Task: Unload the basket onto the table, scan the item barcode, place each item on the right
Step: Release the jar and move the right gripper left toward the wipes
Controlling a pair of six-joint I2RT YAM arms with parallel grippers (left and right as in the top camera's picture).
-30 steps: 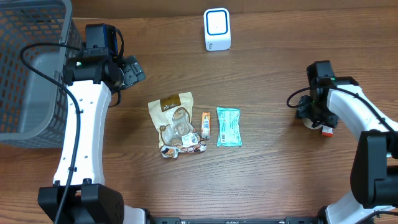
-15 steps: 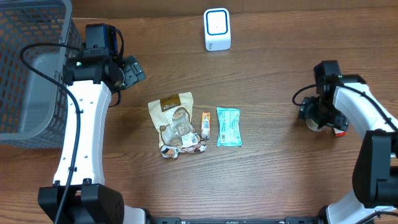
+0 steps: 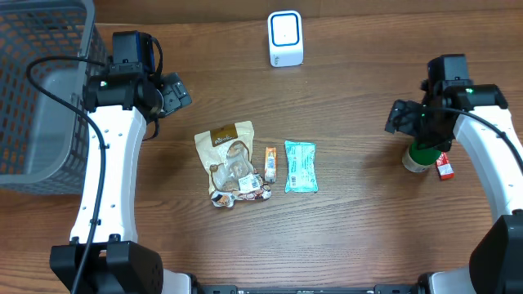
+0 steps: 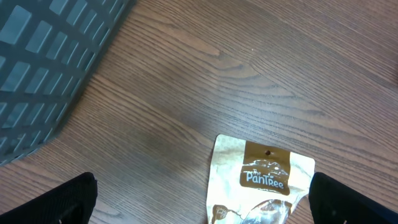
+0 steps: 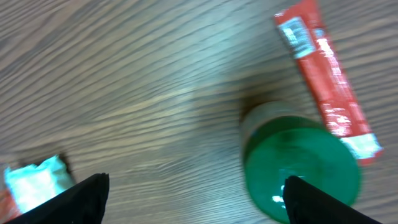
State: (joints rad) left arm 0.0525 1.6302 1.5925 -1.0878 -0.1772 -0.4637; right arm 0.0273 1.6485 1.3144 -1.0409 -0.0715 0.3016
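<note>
A white barcode scanner [image 3: 285, 37] stands at the table's far middle. In the centre lie a tan PanTree pouch [image 3: 229, 159], a small orange bar [image 3: 270, 163] and a teal packet [image 3: 300, 166]. At the right a green-lidded jar [image 3: 418, 155] stands upright beside a red sachet [image 3: 444, 167]. My right gripper [image 3: 413, 122] hovers open just beyond the jar; in its wrist view the green lid [image 5: 301, 165] sits by the right finger [image 5: 323, 202], not between the jaws. My left gripper [image 3: 176, 94] is open above bare wood, with the pouch [image 4: 261, 180] below it.
A grey mesh basket [image 3: 37, 90] fills the far left corner, close to the left arm; its wall [image 4: 43, 56] shows in the left wrist view. The red sachet [image 5: 326, 78] lies just past the jar. The teal packet's end [image 5: 34, 183] shows at the right wrist view's left edge.
My right gripper has drawn back from over the jar toward the table's far side, uncovering the green lid. The jar stays standing on the table. The left arm has not moved.
</note>
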